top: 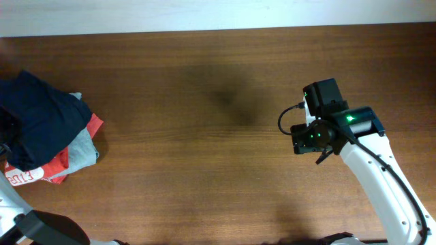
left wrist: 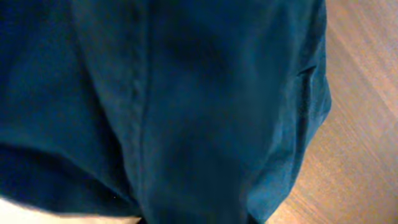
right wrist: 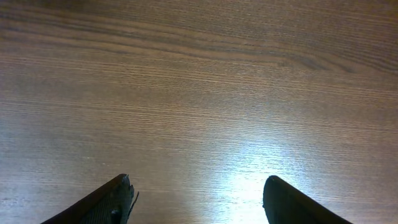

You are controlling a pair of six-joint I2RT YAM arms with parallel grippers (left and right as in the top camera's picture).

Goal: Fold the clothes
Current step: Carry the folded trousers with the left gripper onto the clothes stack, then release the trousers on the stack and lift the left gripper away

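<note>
The clothes, a dark navy garment (top: 37, 116), hang from my left gripper over a pile at the table's far left edge. In the left wrist view the navy fabric (left wrist: 186, 106) fills almost the whole frame, pressed close to the camera and narrowing toward the bottom centre. My left gripper (top: 8, 139) is at the garment's left side; its fingers are hidden by the fabric. My right gripper (right wrist: 196, 199) is open and empty over bare wood, and in the overhead view (top: 308, 139) it is far to the right of the garment.
Under the navy garment lie a red shirt with white print (top: 54, 167) and a grey garment (top: 83, 151). The wooden table (top: 204, 136) stretches between the pile and my right arm. A strip of table shows in the left wrist view (left wrist: 367, 124).
</note>
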